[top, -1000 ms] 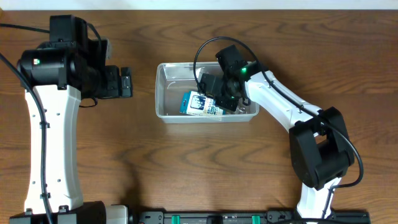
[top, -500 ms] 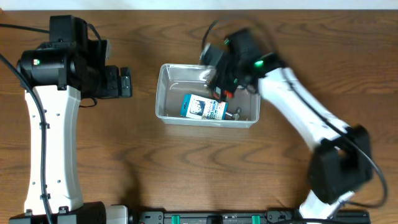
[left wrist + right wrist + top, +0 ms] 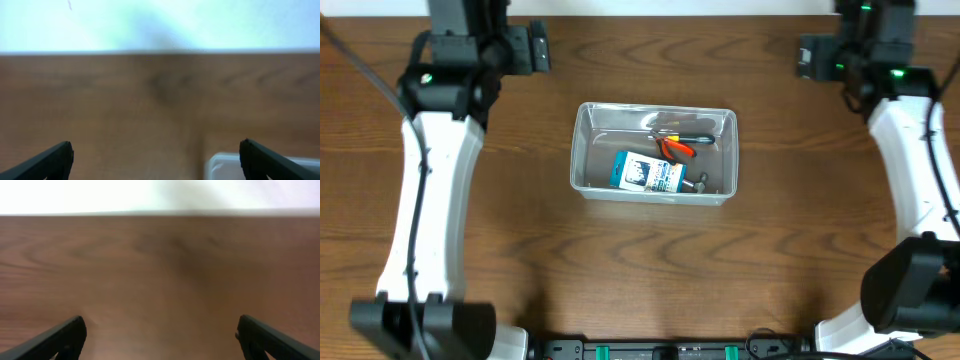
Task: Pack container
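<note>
You see the clear rectangular plastic container in the middle of the brown wooden tabletop. It already holds a small blue-and-white printed box, orange-handled pliers and a small metal piece. No other loose thing shows outside it, so I judge the packing nearly or fully done. The left tool and the right tool both stand wide and empty, well apart from the container. The print on the box is too small to read.

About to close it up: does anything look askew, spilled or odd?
Nothing stands out: the box and orange-handled tool lie inside the container, which sits upright and looks intact.
</note>
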Tool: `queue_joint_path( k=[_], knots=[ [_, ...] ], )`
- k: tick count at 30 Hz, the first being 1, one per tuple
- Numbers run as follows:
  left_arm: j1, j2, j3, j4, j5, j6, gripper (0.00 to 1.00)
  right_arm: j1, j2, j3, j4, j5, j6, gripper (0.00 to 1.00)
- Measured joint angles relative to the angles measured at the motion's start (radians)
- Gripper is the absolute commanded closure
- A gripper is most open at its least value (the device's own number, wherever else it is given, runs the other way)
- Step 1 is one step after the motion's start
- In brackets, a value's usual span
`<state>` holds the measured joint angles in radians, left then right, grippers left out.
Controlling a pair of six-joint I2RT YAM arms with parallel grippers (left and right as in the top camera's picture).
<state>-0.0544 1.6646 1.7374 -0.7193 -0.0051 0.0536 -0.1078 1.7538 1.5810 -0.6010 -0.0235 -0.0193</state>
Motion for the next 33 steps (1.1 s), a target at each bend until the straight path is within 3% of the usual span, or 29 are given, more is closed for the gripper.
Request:
queue_joint_path(
  k=[3, 9, 13, 20, 26, 33],
  knots=[
    [0.000, 0.036, -0.018, -0.095, -0.056, 0.006, 0.02, -0.077, -0.001, -0.006, -0.064, 0.024, 0.016, 0.01],
    [0.000, -0.072, -0.113, -0.080, -0.111, 0.003, 0.02, -0.120, -0.077, -0.095, -0.050, 0.069, 0.016, 0.01],
    [0.000, -0.294, -0.264, 0.015, -0.126, 0.003, 0.02, -0.116, -0.250, -0.248, 0.013, 0.071, 0.015, 0.01],
    [-0.009, -0.779, -0.690, 0.216, -0.134, -0.001, 0.02, -0.082, -0.621, -0.571, 0.048, 0.056, 0.016, 0.01],
    [-0.019, -1.118, -0.958, 0.192, -0.134, -0.001, 0.02, 0.027, -0.916, -0.764, -0.034, 0.073, 0.016, 0.01],
    [-0.019, -1.320, -1.017, 0.097, -0.134, -0.001, 0.02, 0.108, -1.113, -0.853, -0.247, 0.085, 0.050, 0.01]
  ],
)
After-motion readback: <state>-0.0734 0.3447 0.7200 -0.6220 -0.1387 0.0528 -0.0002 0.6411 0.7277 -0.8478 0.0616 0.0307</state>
